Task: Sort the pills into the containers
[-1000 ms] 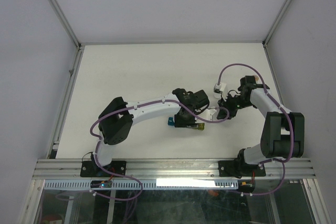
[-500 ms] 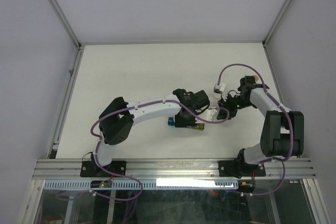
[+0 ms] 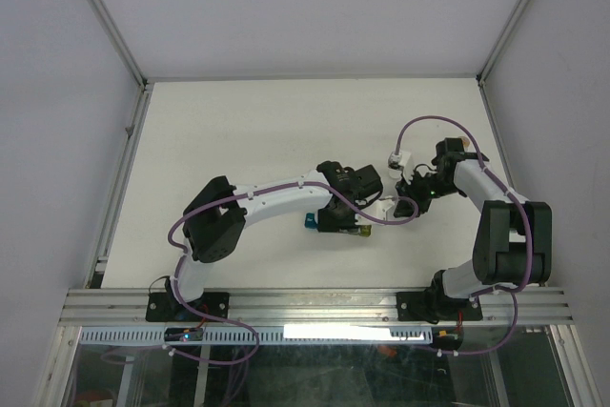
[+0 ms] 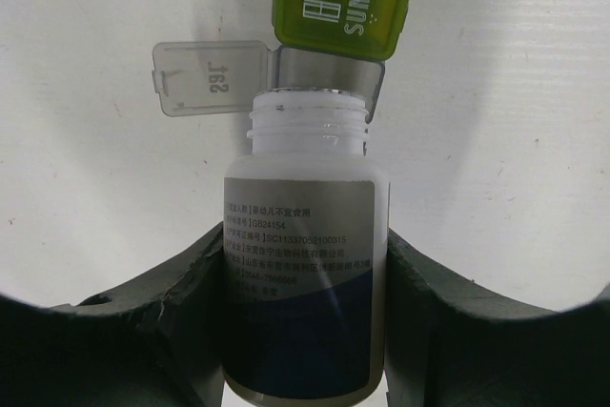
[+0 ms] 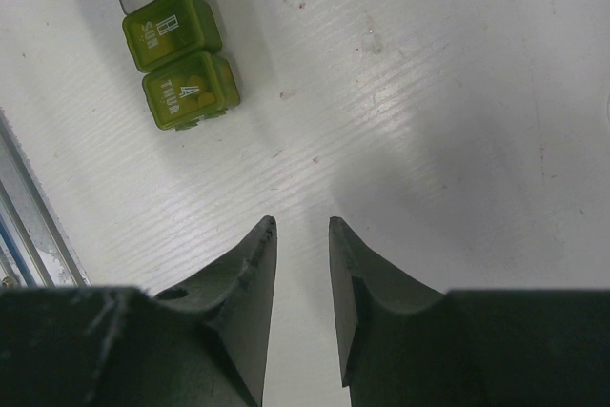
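My left gripper [image 4: 307,235] is shut on a white bottle [image 4: 305,264] with a dark blue label. The bottle's cap is off. Its open neck points at the grey compartment [image 4: 329,69] of the containers, whose clear lid [image 4: 212,76] stands flipped open. Beyond the grey compartment is a closed green compartment [image 4: 343,7]. From above, the left gripper [image 3: 345,209] covers most of the containers strip [image 3: 311,222]. My right gripper [image 5: 303,223] hovers over bare table, open by a narrow gap and holding nothing, with two green compartments [image 5: 181,64] at its upper left. Yellowish pills show through one green lid.
An aluminium rail [image 3: 315,307] runs along the table's near edge, and white walls close the other sides. Purple cables [image 3: 434,123] loop over both arms. The right gripper [image 3: 408,199] sits close to the right of the left one.
The left arm's elbow has crept slightly to the right. Both grippers and the bottle stay as they were.
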Controlling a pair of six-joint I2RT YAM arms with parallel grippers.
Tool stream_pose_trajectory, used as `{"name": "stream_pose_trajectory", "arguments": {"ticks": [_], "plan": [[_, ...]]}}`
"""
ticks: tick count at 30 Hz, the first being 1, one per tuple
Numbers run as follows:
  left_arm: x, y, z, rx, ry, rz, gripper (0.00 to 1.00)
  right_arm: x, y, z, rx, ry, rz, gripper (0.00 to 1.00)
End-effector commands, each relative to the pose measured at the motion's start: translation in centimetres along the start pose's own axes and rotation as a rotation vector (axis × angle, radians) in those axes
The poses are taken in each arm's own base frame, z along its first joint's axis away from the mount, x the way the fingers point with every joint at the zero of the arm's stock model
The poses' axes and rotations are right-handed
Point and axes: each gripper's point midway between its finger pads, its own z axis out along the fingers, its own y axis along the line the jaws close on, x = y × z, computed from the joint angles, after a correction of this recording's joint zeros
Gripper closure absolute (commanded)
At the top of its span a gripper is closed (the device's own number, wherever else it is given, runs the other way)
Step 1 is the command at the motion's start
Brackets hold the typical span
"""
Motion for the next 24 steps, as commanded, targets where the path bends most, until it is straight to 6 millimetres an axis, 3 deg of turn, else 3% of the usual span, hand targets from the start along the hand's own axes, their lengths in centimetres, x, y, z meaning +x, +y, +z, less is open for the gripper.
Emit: {"name": "stream_pose_trajectory", "arguments": {"ticks": [1, 2, 5, 7, 9, 12, 15, 17, 20, 23, 24], "plan": [[-0.6, 0.6, -1.7, -0.044, 0.000, 0.009, 1.00, -1.5, -0.7, -0.7, 0.015, -0.041, -0.018, 0.69], [-1.3, 0.2, -1.8, -0.020, -0.031, 0.008, 1.00, -1.5, -0.6, -0.7, 0.014, -0.045, -0.019, 0.69], [-0.3, 0.7, -1.3, -0.053, 0.020, 0.025, 1.00, -1.6, -0.6, -0.7, 0.014, -0.044, -0.019, 0.69], [-1.7, 0.3, -1.9, -0.021, -0.024, 0.009, 1.00, -1.6, -0.6, -0.7, 0.016, -0.046, -0.020, 0.69], [-0.9, 0.7, -1.5, -0.053, -0.003, 0.040, 1.00, -1.7, -0.6, -0.8, 0.017, -0.049, -0.025, 0.69], [-1.8, 0.4, -2.1, -0.023, -0.025, 0.020, 1.00, -1.6, -0.6, -0.8, 0.018, -0.048, -0.023, 0.69], [-0.5, 0.3, -1.3, -0.036, 0.041, 0.026, 1.00, -1.7, -0.7, -0.8, 0.020, -0.048, -0.024, 0.69], [-1.8, 0.0, -2.1, -0.025, -0.003, 0.021, 1.00, -1.6, -0.6, -0.8, 0.020, -0.050, -0.024, 0.69], [0.0, 0.6, -1.2, -0.056, 0.055, 0.033, 1.00, -1.7, -0.6, -0.9, 0.018, -0.051, -0.023, 0.69], [-1.3, 0.4, -2.2, -0.047, 0.018, 0.023, 1.00, -1.7, -0.6, -0.9, 0.019, -0.052, -0.025, 0.69], [-0.9, 0.3, -1.8, -0.045, 0.024, 0.034, 1.00, -1.7, -0.6, -0.9, 0.019, -0.053, -0.025, 0.69]]}}
